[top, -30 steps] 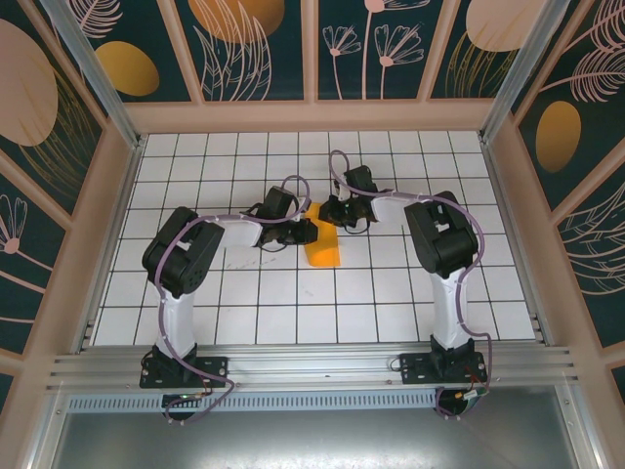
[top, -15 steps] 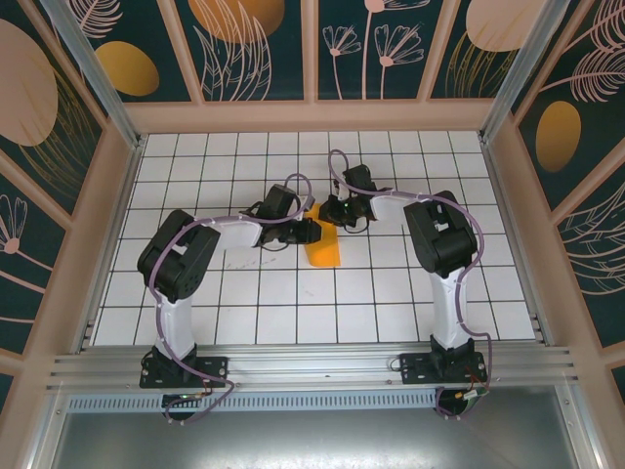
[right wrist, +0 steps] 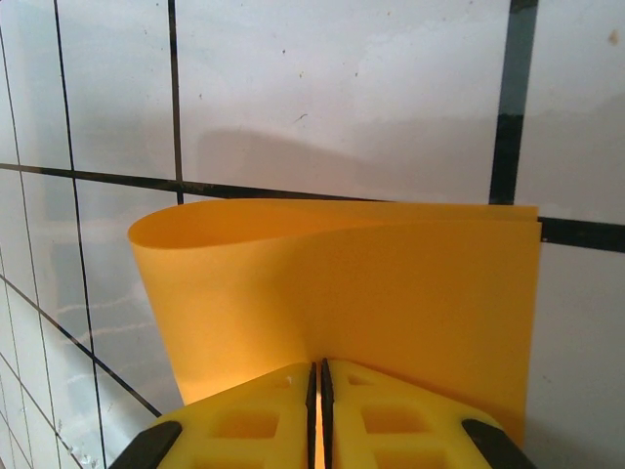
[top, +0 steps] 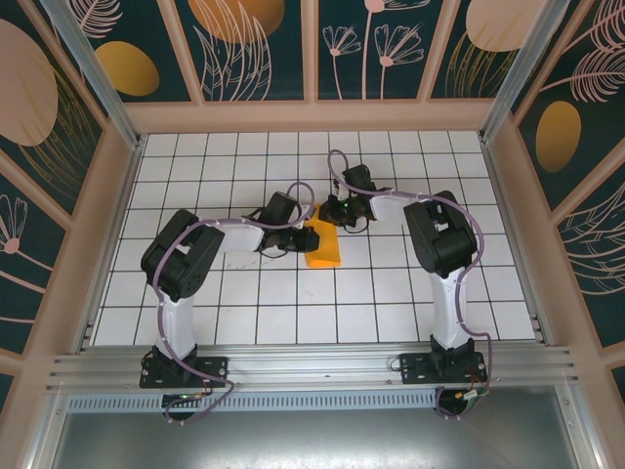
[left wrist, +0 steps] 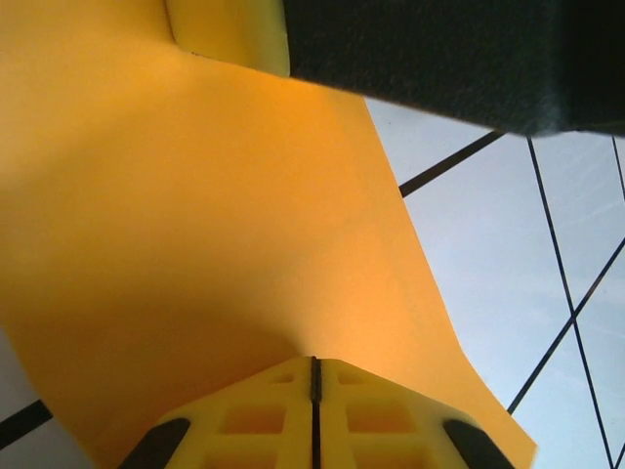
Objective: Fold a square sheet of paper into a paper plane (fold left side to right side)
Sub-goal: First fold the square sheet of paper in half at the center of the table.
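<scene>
The square sheet of paper, orange-yellow, lies bent over on itself in the middle of the tiled table. In the right wrist view the sheet curls over in a soft loop on the left, and its two edges meet on the right. My right gripper is shut on its far end, with paper showing between the pads. My left gripper has its jaws together at the sheet, which puckers at the tips. From above, the left gripper meets the sheet's left side and the right gripper its far end.
The white tiled table has black grid lines and is boxed in by patterned walls. The right gripper's yellow and black finger crosses the top of the left wrist view. Both arm bases stand at the near rail.
My left gripper has shifted a little at the sheet and closed its jaws. The right gripper has kept its place and its grip.
</scene>
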